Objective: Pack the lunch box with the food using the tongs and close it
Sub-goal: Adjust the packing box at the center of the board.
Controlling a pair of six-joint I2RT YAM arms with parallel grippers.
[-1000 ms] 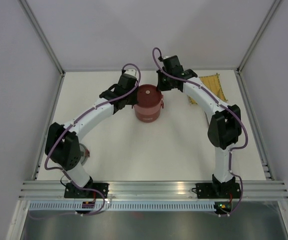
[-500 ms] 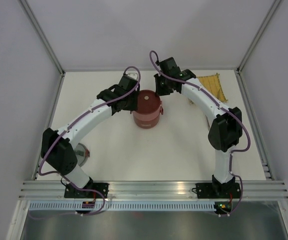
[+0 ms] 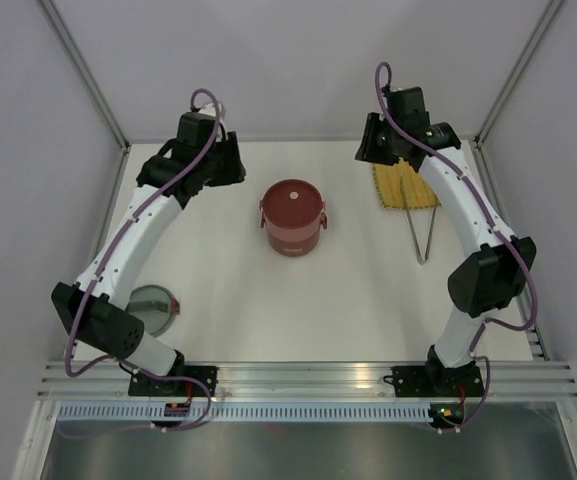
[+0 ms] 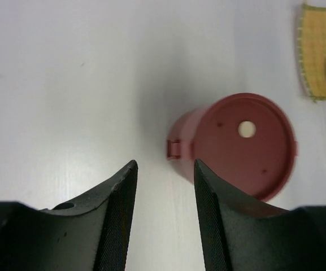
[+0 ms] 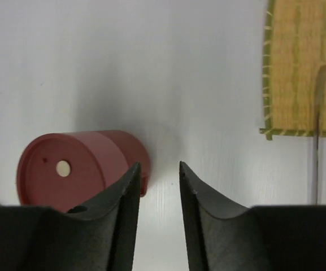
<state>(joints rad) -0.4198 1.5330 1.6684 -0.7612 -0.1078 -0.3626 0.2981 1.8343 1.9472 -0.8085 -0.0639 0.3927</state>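
The dark-red lunch box (image 3: 292, 214) stands stacked in the middle of the table with its lid on, pale knob up. It also shows in the left wrist view as the lunch box (image 4: 236, 145) and in the right wrist view as the lunch box (image 5: 77, 169). My left gripper (image 3: 234, 166) hangs open to its left rear, apart from it; the gripper (image 4: 164, 169) holds nothing. My right gripper (image 3: 367, 151) is open to its right rear, and this gripper (image 5: 158, 169) is empty too. The silver tongs (image 3: 423, 234) lie on the table to the right. No food shows.
A yellow woven mat (image 3: 403, 186) lies at the back right under the tongs' tips. A round shiny piece with a red rim (image 3: 151, 308) sits by the left arm's base. Metal rails edge the table; white walls enclose it.
Both grippers let go of the lunch box, opened and swung back and outward to the rear corners. The lunch box stays where it stood.
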